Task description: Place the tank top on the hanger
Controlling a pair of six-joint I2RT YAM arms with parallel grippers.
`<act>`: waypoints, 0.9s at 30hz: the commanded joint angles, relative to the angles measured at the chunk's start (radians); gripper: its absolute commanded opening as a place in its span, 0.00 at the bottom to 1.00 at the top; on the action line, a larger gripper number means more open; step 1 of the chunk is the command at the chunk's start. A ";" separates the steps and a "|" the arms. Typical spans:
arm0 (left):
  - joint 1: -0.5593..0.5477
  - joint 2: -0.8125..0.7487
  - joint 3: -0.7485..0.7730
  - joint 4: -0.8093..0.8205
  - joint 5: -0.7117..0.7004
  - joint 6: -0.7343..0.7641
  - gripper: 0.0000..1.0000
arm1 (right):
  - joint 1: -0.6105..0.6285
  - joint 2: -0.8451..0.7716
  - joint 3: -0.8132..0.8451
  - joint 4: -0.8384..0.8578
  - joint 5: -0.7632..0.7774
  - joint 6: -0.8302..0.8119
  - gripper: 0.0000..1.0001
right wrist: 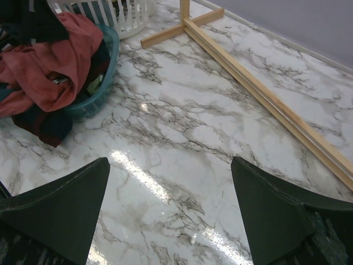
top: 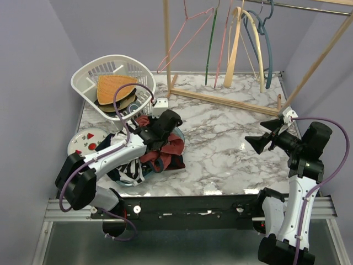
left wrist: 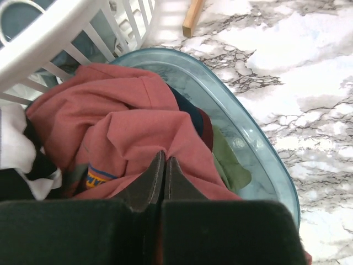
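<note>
The maroon tank top (left wrist: 132, 121) lies crumpled on top of a pile of clothes in a teal basin (left wrist: 263, 160). In the top view, the tank top (top: 165, 154) is at the table's near left. My left gripper (left wrist: 164, 158) is down in the pile, its fingers pressed together with a fold of the maroon cloth pinched at their tips. From above, the left gripper (top: 165, 128) sits over the basin. The slate-blue hanger (top: 268, 52) hangs from the rack at the back right. My right gripper (top: 263, 136) hovers open above bare marble at the right, holding nothing.
A white laundry basket (top: 113, 83) holding hats stands at the back left, close behind the basin. The wooden rack's base bar (top: 231, 100) crosses the back of the table. Pink, green and cream hangers (top: 237, 44) hang beside the blue one. A black-and-white striped garment (left wrist: 25, 157) lies in the pile.
</note>
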 commanded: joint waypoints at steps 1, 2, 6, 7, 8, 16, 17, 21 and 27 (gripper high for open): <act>-0.001 -0.103 0.062 0.002 -0.017 0.041 0.00 | 0.004 0.000 -0.009 -0.015 -0.014 -0.012 1.00; -0.003 -0.114 0.080 0.002 -0.009 0.051 0.00 | 0.006 -0.002 -0.007 -0.015 -0.014 -0.012 1.00; -0.004 -0.171 0.139 0.005 0.061 0.102 0.00 | 0.006 -0.002 -0.007 -0.018 -0.014 -0.011 1.00; -0.006 -0.176 0.157 0.002 0.071 0.123 0.00 | 0.006 0.000 -0.006 -0.018 -0.014 -0.014 1.00; -0.006 -0.177 0.197 -0.003 0.080 0.134 0.00 | 0.006 -0.002 -0.006 -0.020 -0.014 -0.014 1.00; -0.038 -0.145 0.458 -0.014 0.140 0.254 0.00 | 0.007 0.003 0.000 -0.028 -0.010 -0.020 1.00; -0.043 -0.134 0.520 -0.015 0.135 0.283 0.00 | 0.007 0.004 0.002 -0.031 -0.010 -0.021 1.00; -0.053 -0.068 0.674 -0.018 0.135 0.343 0.00 | 0.010 0.007 0.006 -0.038 -0.006 -0.023 1.00; -0.104 0.024 0.892 -0.037 0.210 0.368 0.00 | 0.016 0.013 0.009 -0.041 0.012 -0.024 1.00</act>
